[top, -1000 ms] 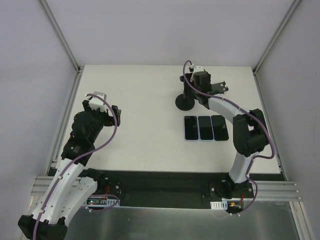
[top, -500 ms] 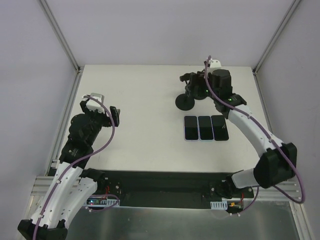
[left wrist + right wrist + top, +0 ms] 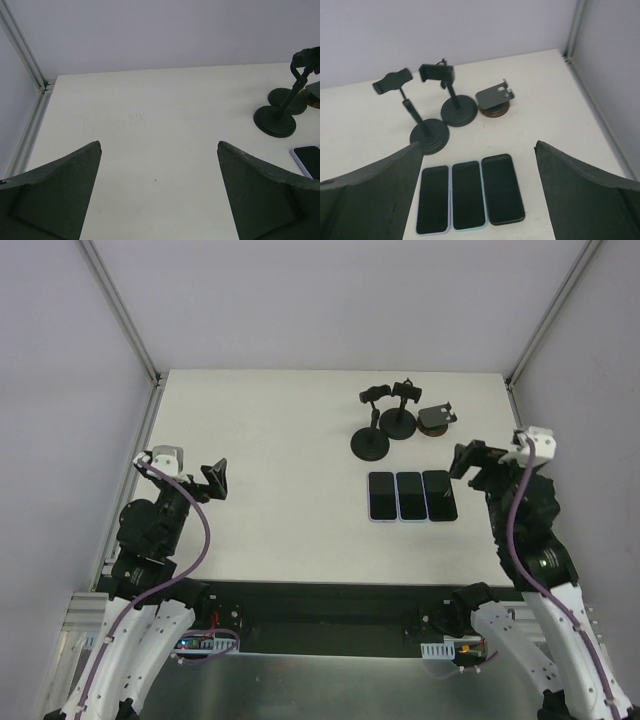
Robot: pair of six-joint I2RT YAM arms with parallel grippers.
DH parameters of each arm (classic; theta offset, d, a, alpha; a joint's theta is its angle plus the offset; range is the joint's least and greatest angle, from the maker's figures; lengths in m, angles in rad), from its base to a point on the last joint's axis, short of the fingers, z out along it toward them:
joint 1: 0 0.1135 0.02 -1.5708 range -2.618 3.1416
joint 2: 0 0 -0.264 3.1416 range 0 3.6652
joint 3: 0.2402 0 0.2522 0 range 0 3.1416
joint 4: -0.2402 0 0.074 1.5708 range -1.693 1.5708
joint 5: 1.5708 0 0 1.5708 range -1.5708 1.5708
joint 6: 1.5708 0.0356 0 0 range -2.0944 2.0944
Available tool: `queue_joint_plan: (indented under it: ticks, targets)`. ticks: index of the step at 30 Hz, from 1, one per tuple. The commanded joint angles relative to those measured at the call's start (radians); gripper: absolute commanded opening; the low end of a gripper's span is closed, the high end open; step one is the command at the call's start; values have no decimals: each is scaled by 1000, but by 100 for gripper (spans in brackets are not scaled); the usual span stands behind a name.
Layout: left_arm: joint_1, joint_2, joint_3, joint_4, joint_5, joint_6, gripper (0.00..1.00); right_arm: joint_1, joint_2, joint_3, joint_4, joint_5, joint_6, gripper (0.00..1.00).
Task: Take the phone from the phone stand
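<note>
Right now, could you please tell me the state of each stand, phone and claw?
Left stand: upright, empty.
Middle stand: upright, empty.
Low stand: empty.
Left phone: lying flat, screen dark.
Middle phone: lying flat, screen dark.
Right phone: lying flat, screen dark.
Left claw: open, empty.
Right claw: open, empty.

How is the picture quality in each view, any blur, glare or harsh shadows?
Top external: even, soft light, no harsh shadows, the three phones dark without glare. Left wrist: table sharp, left end effector fingers dark with little detail. Right wrist: phone stands slightly blurred, only faint shadows at their bases.
</note>
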Motion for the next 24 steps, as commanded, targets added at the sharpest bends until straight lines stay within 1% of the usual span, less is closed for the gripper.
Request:
queue_joint_plan:
  ticks: [1, 2, 5, 8, 10, 13, 15, 17, 24]
  targets:
    - [12, -72, -43, 92, -58, -1, 99, -4, -187, -70, -27, 247, -76, 96]
    - [12, -98, -49, 98, -58, 4, 99, -2, -254, -87, -27, 261, -90, 96]
    - [13, -136, -69, 118, -47, 21, 99, -4, -368, -153, -27, 304, -139, 96]
    - [12, -170, -86, 132, -27, 47, 99, -4, -451, -231, -23, 333, -151, 96]
    - [13, -187, -106, 146, -24, 53, 99, -2, -475, -289, 2, 338, -151, 96]
    - [13, -210, -129, 165, -10, 76, 99, -2, -503, -334, 65, 329, -138, 96]
    - [13, -212, -132, 170, -21, 76, 99, -2, -514, -343, 91, 278, -159, 96]
    - [13, -201, -129, 169, -24, 78, 99, -4, -521, -357, 105, 264, -165, 96]
    - [13, -170, -121, 169, -1, 65, 99, -2, -534, -367, 115, 258, -174, 96]
